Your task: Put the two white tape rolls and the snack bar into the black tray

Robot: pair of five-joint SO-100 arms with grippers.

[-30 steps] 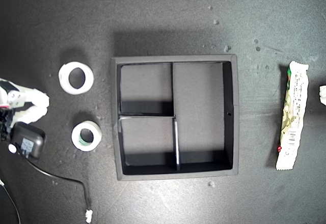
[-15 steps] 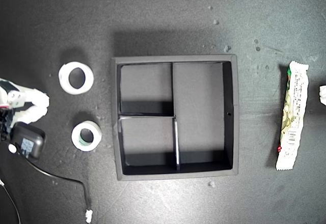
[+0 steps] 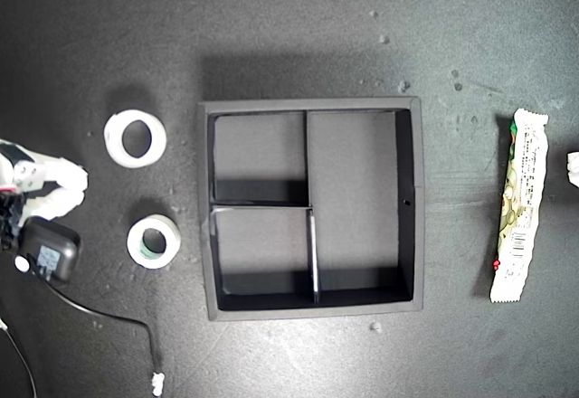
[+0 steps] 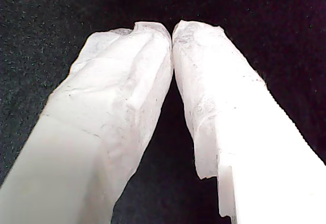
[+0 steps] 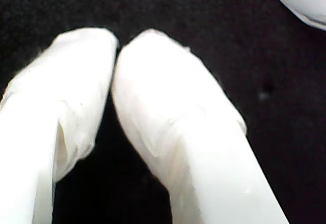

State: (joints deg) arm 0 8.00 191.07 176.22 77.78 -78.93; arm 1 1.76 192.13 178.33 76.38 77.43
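Tape rolls [image 3: 136, 138] beside black tray [image 3: 312, 105], first tool [image 4: 172, 32] closed, empty

1. My first gripper [image 4: 172, 33] fills most of this view, with two chunky white fingers [image 4: 122, 112] wrapped in what looks like wrinkly white tape.
2. The tips are pressed together, nothing between them.
3. The fingers spread apart further back, leaving a dark wedge-shaped gap.
4. Behind it all there's only a dark speckled surface [image 4: 46, 15].
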